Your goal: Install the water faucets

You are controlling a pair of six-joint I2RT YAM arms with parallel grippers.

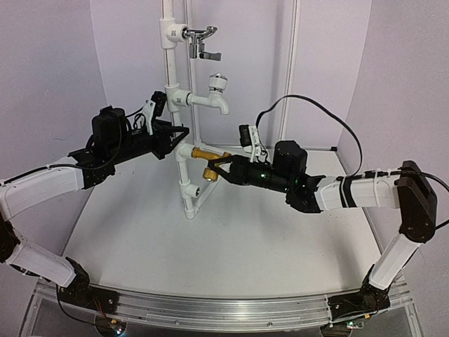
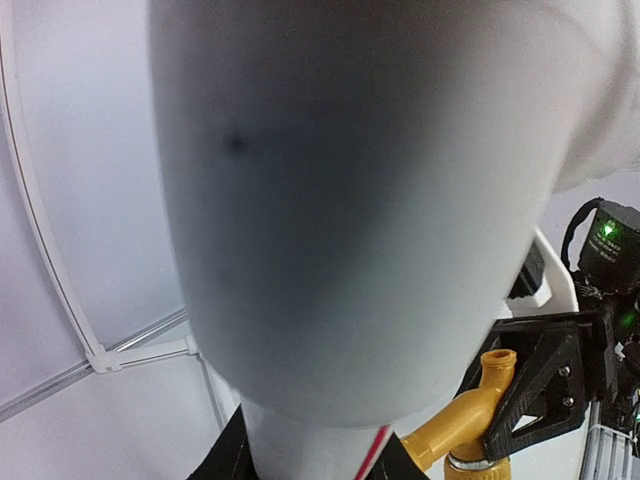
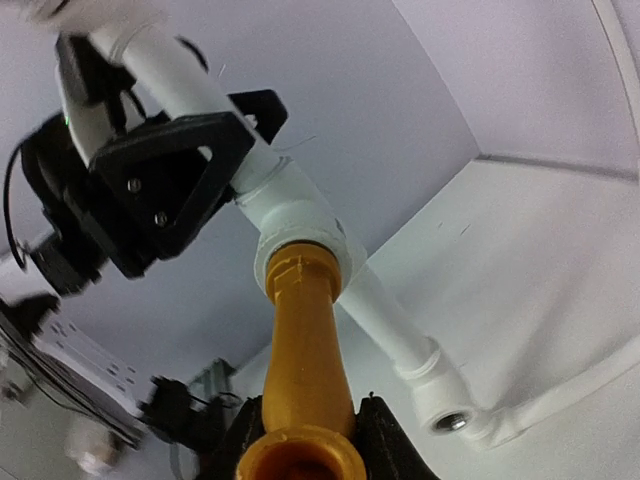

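The golden-brass faucet lies level, its threaded end in a white elbow fitting of the upright white pipe stand. My right gripper is shut on the faucet body, a black finger on each side. My left gripper is shut on the stand's pipe just above that fitting. The pipe fills the left wrist view, where the faucet's spout shows at lower right. The faucet's knob shows plainly below my right fingers.
A chrome lever tap and a white plastic tap sit higher on the stand. An open threaded fitting is low on the stand. White enclosure walls stand behind and at the sides.
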